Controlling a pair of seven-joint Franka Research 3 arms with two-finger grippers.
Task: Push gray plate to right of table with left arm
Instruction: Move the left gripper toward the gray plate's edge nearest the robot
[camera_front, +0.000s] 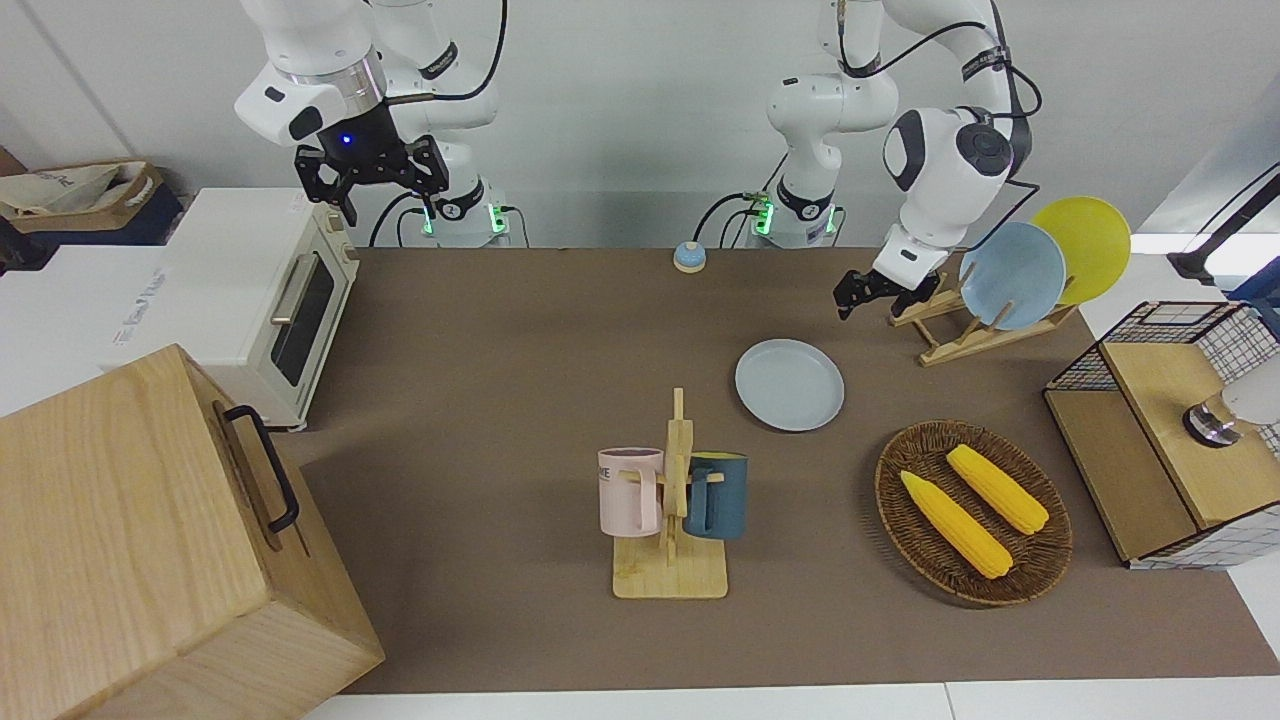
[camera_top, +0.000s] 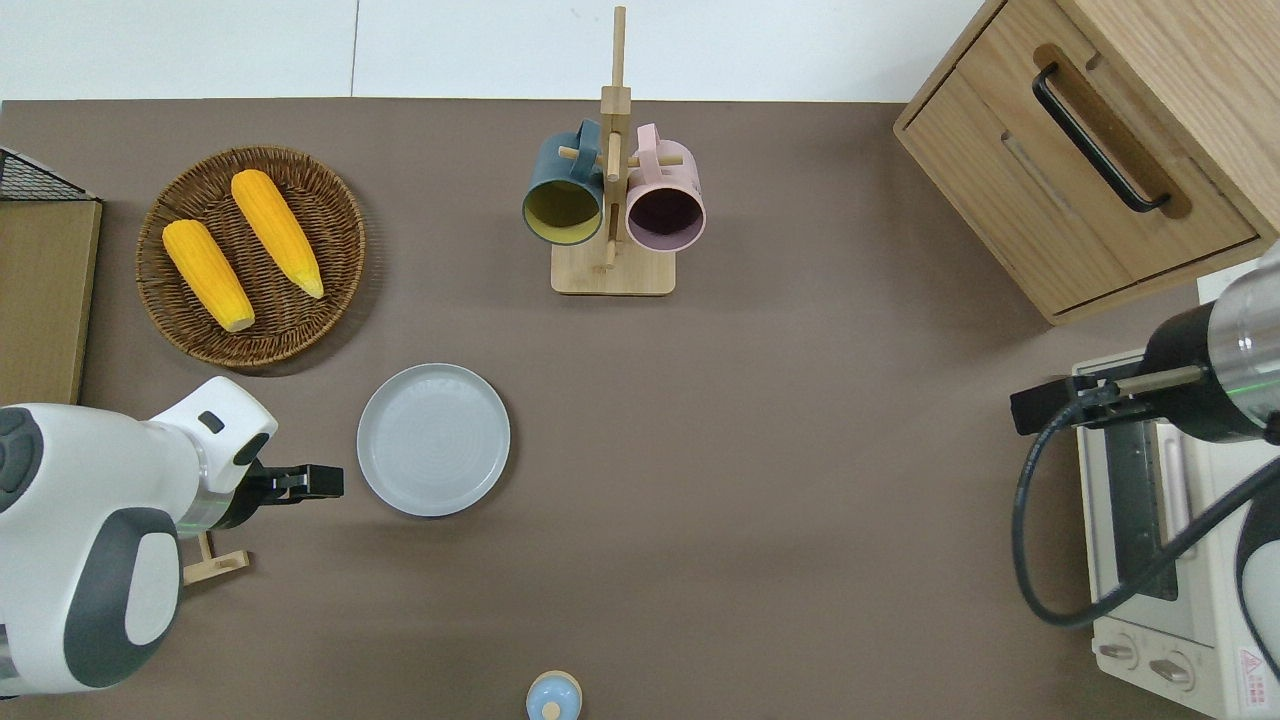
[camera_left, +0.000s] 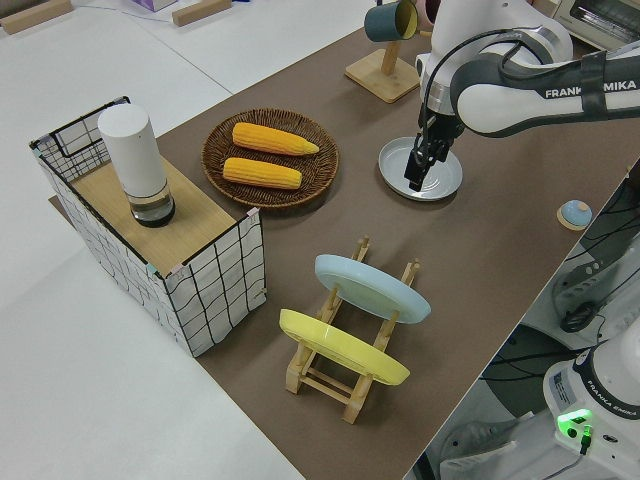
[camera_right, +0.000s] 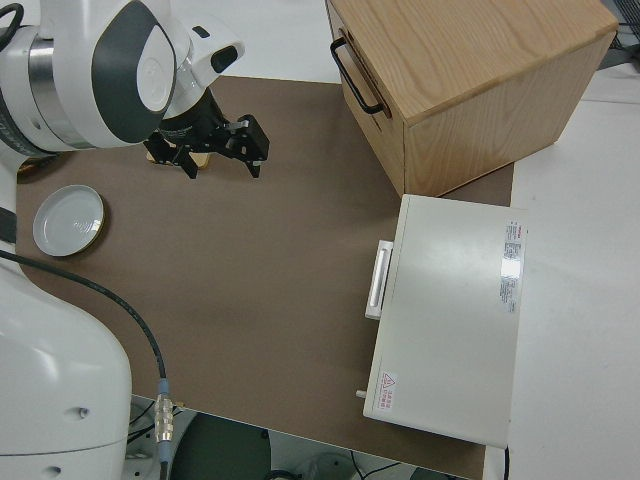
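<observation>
The gray plate (camera_top: 433, 440) (camera_front: 789, 385) (camera_left: 420, 170) lies flat on the brown table (camera_top: 750, 450), nearer to the robots than the mug stand. My left gripper (camera_top: 330, 481) (camera_front: 848, 298) (camera_left: 414, 182) is well above the tabletop just beside the plate's rim, toward the left arm's end of the table. A narrow gap shows between fingertips and rim in the overhead view. Its fingers are open, with nothing between them. My right gripper (camera_front: 388, 205) (camera_right: 222, 160) is parked and open.
A wooden stand (camera_top: 612, 200) holds a dark blue and a pink mug. A wicker basket (camera_top: 345, 210) carries two corn cobs. A dish rack (camera_front: 985, 335) holds a sky-blue and a yellow plate. A wooden cabinet (camera_top: 1090, 150), toaster oven (camera_front: 270, 300), wire crate (camera_front: 1170, 440) and small bell (camera_top: 553, 697) line the edges.
</observation>
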